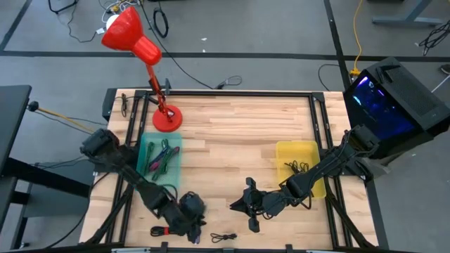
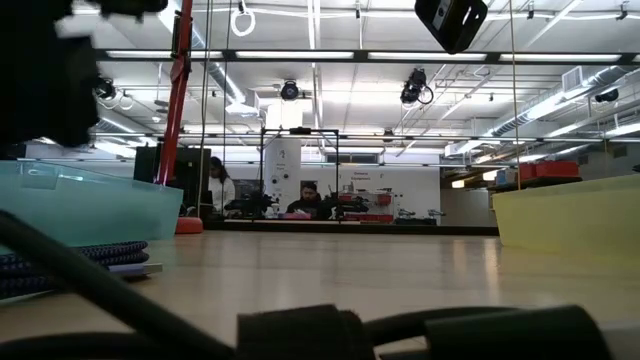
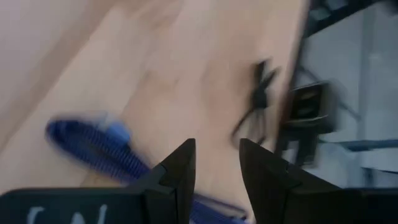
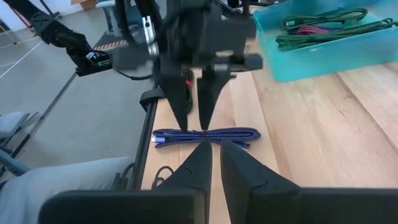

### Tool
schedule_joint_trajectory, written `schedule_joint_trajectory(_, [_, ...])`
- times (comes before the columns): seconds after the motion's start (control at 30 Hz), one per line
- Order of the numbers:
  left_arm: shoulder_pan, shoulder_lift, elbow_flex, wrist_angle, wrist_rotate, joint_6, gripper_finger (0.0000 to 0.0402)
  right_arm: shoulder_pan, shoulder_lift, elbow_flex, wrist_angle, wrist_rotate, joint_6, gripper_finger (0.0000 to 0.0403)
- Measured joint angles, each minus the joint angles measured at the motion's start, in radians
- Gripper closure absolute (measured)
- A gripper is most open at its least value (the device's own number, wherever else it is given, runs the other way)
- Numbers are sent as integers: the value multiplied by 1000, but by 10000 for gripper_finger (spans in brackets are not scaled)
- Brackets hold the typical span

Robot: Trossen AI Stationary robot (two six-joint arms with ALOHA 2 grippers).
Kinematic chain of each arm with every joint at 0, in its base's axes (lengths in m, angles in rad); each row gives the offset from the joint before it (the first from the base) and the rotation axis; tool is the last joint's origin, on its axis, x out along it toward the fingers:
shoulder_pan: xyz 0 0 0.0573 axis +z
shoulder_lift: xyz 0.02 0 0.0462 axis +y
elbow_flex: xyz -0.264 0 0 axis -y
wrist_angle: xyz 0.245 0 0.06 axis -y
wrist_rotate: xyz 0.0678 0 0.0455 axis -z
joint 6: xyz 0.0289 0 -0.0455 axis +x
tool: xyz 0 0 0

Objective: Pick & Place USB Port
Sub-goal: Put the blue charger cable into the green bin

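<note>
A blue braided USB cable (image 4: 205, 135) lies coiled flat on the wooden table near its front edge, also seen in the left wrist view (image 3: 93, 144) and from above (image 1: 162, 230). My left gripper (image 4: 194, 124) points down just over the cable's middle, open, with nothing between its fingers (image 3: 216, 158). My right gripper (image 4: 214, 148) hovers to the cable's right, aimed at it, its fingers nearly together and empty; in the high view it sits at the table's front middle (image 1: 235, 205).
A teal tray (image 1: 146, 144) holding green and pink cables stands at the left. A yellow tray (image 1: 299, 149) with a black cable stands at the right. A loose black cable (image 1: 223, 237) lies by the front edge. A red desk lamp (image 1: 167, 118) stands at the back left.
</note>
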Motion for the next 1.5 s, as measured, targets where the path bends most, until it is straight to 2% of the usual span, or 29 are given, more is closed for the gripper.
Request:
schedule_joint_trajectory(0.13, [-24, 102, 72, -104, 29, -126, 274, 0, 0, 0, 0, 0, 0, 366])
schedule_joint_trajectory(0.37, [-23, 230, 219, -208, 99, -151, 274, 0, 0, 0, 1, 0, 2, 366])
schedule_joint_trajectory(0.53, [-24, 250, 312, -326, 105, -97, 274, 0, 0, 0, 0, 0, 2, 366])
schedule_joint_trajectory(0.77, [-38, 248, 407, -485, 58, -122, 274, 0, 0, 0, 0, 0, 1, 366])
schedule_joint_trajectory(1.03, [-69, 262, 408, -608, 78, -284, 274, 0, 0, 0, 0, 0, 4, 366])
schedule_joint_trajectory(1.5, [-62, 266, 406, -602, 42, -282, 274, 0, 0, 0, 1, 0, 7, 366])
